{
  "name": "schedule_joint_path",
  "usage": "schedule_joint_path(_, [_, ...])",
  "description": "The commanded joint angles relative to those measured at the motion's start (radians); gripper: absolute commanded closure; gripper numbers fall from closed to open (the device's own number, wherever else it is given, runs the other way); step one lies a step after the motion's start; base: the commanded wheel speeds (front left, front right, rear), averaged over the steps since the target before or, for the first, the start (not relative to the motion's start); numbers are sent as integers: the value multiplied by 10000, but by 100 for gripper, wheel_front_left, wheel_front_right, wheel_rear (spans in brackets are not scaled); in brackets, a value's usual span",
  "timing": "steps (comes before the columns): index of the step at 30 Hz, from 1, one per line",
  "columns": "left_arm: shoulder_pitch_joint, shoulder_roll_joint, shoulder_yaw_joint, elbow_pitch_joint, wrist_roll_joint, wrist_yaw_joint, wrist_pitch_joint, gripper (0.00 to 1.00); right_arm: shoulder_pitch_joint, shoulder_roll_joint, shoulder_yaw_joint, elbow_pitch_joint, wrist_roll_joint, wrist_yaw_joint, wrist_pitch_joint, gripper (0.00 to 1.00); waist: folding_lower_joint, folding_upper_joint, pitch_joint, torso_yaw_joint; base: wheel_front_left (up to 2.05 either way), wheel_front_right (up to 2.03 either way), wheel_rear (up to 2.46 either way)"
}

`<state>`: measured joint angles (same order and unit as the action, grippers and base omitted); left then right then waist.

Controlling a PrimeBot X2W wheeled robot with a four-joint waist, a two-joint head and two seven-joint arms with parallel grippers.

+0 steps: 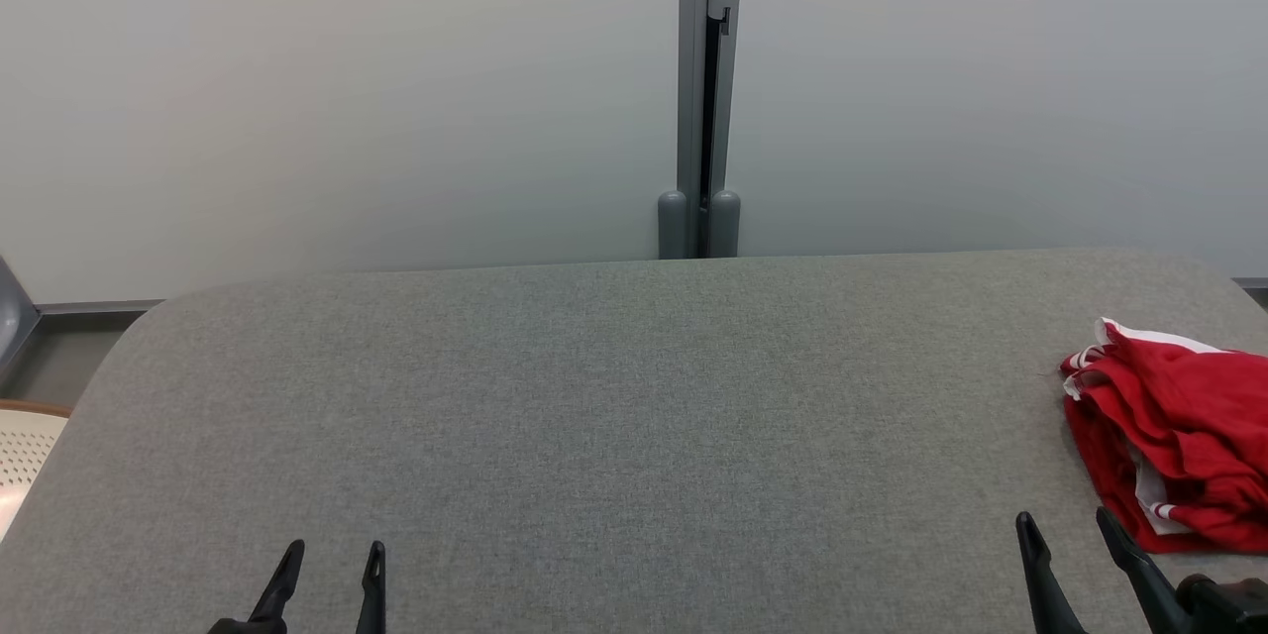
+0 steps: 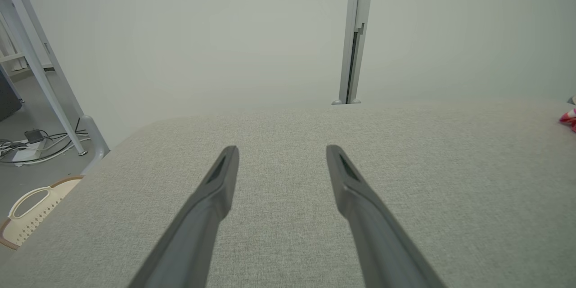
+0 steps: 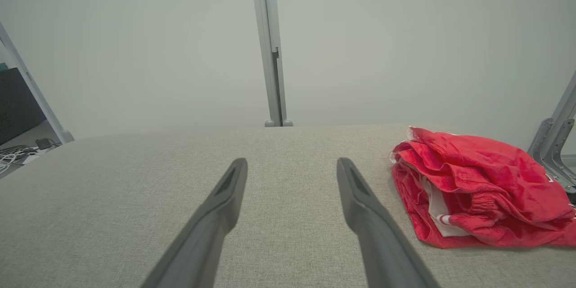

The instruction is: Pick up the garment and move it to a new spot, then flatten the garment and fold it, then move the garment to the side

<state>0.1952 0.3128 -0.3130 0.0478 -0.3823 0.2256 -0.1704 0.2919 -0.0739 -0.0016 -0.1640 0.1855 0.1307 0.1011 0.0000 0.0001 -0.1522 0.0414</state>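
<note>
Red garment [image 1: 1179,436] bunched at 3 o'clock on grey table [image 1: 634,386], near right edge. Left gripper [image 1: 336,549] at 7 o'clock, right gripper [image 1: 1064,517] at 5 o'clock just beside garment, both spread, gripping nothing.

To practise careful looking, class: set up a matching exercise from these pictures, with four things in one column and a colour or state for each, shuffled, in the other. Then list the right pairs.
Column one:
1. garment
2. left gripper
3. table
4. basket

Column two:
A. cream, perforated
B. red, bunched up
C. grey, fabric-covered
D. dark, fingers apart

Pairs: 1-B, 2-D, 3-C, 4-A
</note>
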Motion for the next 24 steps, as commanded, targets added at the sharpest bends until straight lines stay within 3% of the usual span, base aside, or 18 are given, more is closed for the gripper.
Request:
schedule_joint_path(1, [-15, 82, -11, 50, -83, 11, -12, 0, 106, 13, -34, -61, 17, -2, 36, 0, 0, -1, 0, 4, 0, 0, 0])
schedule_joint_path(24, [-207, 61, -93, 191, -234, 14, -133, 0, 112, 92, -45, -85, 52, -2, 128, 0, 0, -1, 20, 40, 0, 0, 0])
